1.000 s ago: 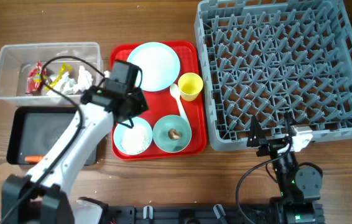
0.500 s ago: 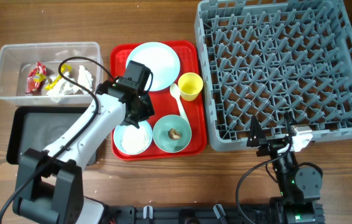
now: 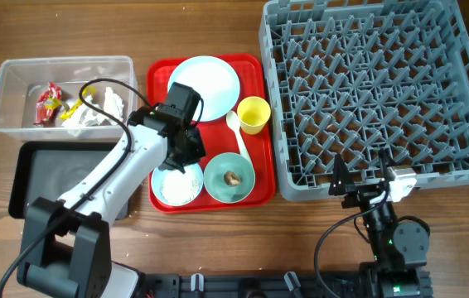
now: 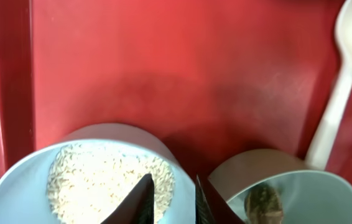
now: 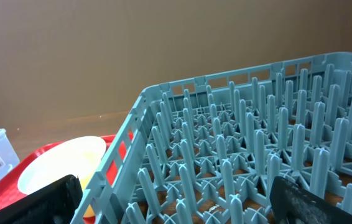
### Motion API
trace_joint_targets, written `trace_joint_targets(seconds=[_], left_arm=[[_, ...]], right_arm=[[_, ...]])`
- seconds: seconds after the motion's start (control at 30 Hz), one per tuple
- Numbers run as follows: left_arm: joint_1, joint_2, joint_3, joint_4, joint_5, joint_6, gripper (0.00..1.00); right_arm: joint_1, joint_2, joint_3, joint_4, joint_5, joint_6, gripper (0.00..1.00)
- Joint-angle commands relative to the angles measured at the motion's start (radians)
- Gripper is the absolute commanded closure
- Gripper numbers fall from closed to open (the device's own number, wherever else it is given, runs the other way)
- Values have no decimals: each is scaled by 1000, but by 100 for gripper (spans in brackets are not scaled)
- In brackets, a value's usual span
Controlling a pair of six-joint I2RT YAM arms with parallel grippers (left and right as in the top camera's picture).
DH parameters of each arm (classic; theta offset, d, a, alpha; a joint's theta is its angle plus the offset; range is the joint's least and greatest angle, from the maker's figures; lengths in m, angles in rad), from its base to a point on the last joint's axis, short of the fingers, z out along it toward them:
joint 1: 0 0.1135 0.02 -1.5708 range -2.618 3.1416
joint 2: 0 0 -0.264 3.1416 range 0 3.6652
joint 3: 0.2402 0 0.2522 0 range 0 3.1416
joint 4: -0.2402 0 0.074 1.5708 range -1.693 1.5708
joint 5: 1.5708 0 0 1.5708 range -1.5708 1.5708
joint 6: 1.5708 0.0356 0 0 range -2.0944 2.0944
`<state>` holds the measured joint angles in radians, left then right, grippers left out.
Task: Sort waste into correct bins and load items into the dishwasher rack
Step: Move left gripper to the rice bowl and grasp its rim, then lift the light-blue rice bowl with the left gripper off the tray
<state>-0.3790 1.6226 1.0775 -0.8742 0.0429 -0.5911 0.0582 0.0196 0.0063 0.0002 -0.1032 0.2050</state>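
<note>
My left gripper (image 3: 186,156) is low over the red tray (image 3: 255,70). Its fingers (image 4: 173,193) are close together above the right rim of the pale-blue bowl of white rice (image 3: 176,184) (image 4: 95,180). Beside it stands the second bowl (image 3: 229,178) (image 4: 313,193) holding the brown lump (image 4: 263,202). The plate (image 3: 205,85), yellow cup (image 3: 253,114) and white spoon (image 3: 238,136) lie on the tray. Wrappers (image 3: 48,103) and tissue (image 3: 102,108) are in the clear bin (image 3: 7,91). My right gripper (image 3: 365,192) (image 5: 176,202) is open and empty at the grey rack's (image 3: 375,91) front edge.
The black bin (image 3: 60,170) lies in front of the clear bin, left of the tray, partly covered by my left arm. The carrot does not show. The rack fills the right half of the table and holds nothing.
My left gripper came lower over the tray, toward the rice bowl's rim. The right arm has not moved.
</note>
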Motion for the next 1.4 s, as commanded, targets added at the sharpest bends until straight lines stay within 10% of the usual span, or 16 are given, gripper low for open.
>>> trace_joint_targets(seconds=[0.0, 0.63, 1.17, 1.37], left_arm=[[-10, -3, 13, -13, 8, 4, 81], [-17, -3, -21, 35, 7, -367, 79], [-35, 87, -48, 85, -15, -390, 69], [-34, 91, -47, 84, -39, -382, 84]], right_arm=[[4, -2, -1, 5, 11, 7, 0], [4, -2, -1, 5, 11, 7, 0], [4, -2, -1, 5, 11, 7, 0], [4, -2, -1, 5, 11, 7, 0]])
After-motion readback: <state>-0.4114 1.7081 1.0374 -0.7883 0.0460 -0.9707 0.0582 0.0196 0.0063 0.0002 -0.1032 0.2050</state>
